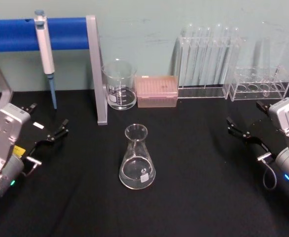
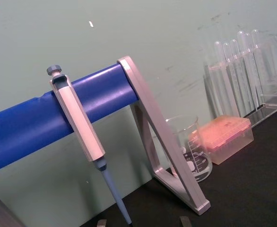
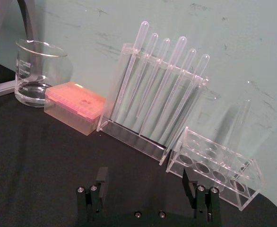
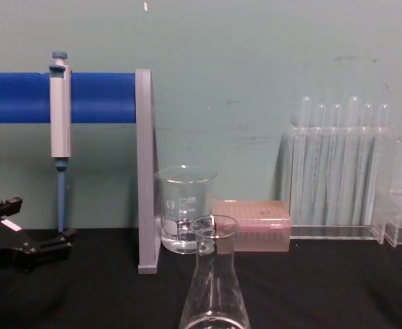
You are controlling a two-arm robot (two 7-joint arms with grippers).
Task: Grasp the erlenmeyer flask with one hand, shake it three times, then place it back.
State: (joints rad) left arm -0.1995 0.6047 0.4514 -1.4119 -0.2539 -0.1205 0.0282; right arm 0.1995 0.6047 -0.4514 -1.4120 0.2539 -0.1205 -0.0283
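The erlenmeyer flask [image 1: 137, 159] stands upright on the black table, near the middle, with a little clear liquid in its base. The chest view has it low in the centre, the flask [image 4: 215, 288] rising in front of the beaker. My left gripper [image 1: 48, 118] rests open at the table's left, well apart from the flask, and shows in the chest view as the left gripper [image 4: 36, 223]. At the table's right my right gripper [image 1: 245, 114] is also open and holds nothing. In the right wrist view the right gripper [image 3: 144, 182] has its fingers spread wide.
Behind the flask stand a glass beaker [image 1: 119, 85] and a pink tip box [image 1: 157, 91]. A pipette [image 1: 46, 54] hangs on a blue bar stand [image 1: 96, 69] at the back left. A tube rack [image 1: 208, 61] and a low clear rack [image 1: 259, 85] are at the back right.
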